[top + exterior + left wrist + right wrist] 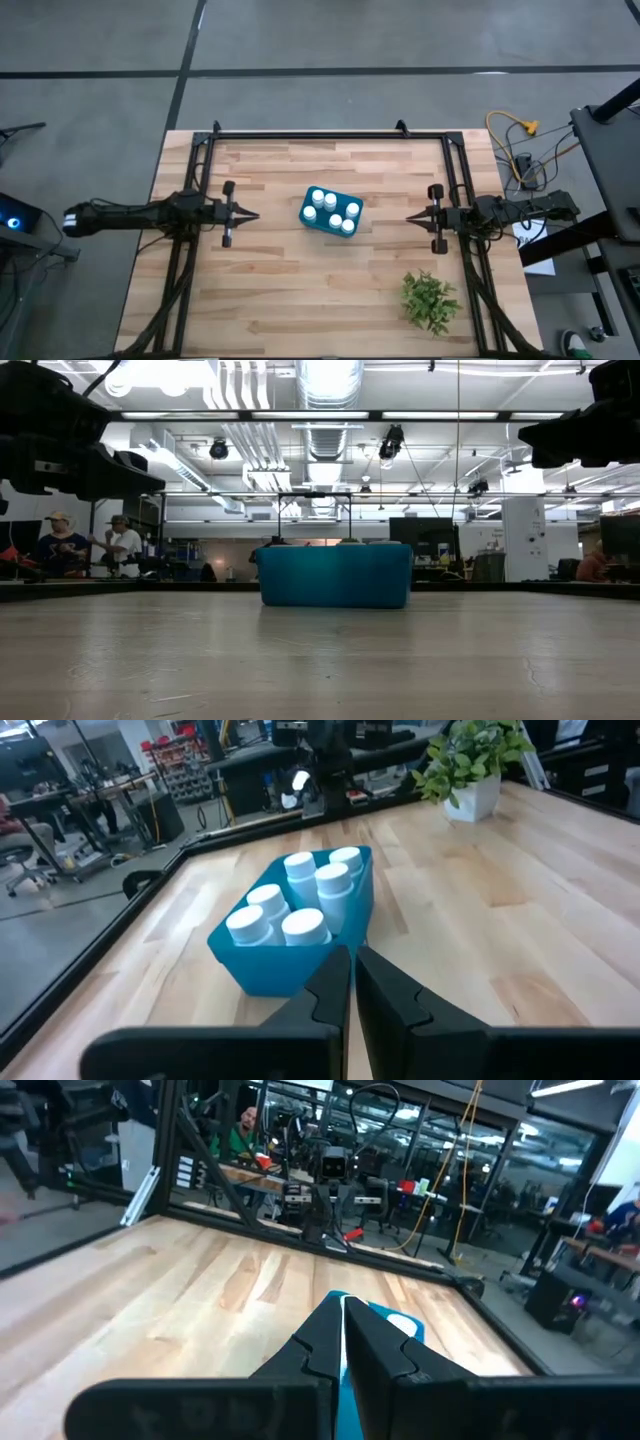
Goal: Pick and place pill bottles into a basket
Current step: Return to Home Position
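Teal basket [305,214] of upright pill bottles [330,205] lies slantwise between clenched, empty left gripper [254,216] and right gripper [410,217].

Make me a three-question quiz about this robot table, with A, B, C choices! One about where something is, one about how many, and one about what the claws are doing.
1. Where is the green plant?
A. On the floor
B. On the table, on the right arm's side
C. On a shelf

2. How many pill bottles stand in the basket?
A. Two
B. Four
C. Six

3. What is the left gripper doing?
A. Shut, holding nothing
B. Wide open
C. Squeezing a bottle

Answers:
1. B: the high view shows the plant on the wood near the right arm, apart from the basket.
2. C: six white caps show inside the basket in the left wrist view.
3. A: its fingers meet with nothing between them, short of the basket. The right gripper is shut and empty too.
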Available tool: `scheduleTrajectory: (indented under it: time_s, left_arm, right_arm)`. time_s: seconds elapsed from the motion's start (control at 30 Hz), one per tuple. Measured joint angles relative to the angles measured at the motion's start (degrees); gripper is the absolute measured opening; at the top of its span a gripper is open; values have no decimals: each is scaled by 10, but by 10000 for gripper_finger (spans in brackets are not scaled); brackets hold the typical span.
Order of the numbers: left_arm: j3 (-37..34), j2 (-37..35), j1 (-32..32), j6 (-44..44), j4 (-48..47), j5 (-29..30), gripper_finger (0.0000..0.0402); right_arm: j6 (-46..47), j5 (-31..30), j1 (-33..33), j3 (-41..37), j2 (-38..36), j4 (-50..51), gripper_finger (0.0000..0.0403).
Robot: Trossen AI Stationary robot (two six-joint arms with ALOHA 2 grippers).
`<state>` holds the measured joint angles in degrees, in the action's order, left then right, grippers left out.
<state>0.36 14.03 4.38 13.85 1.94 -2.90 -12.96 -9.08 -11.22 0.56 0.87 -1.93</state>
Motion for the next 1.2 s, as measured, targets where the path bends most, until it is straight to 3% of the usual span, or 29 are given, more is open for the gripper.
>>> scheduleTrajectory:
  time_s: [1.2]
  left_arm:
    - [0,43,0,0,5,2,3]
  right_arm:
    - [19,0,0,0,0,0,8]
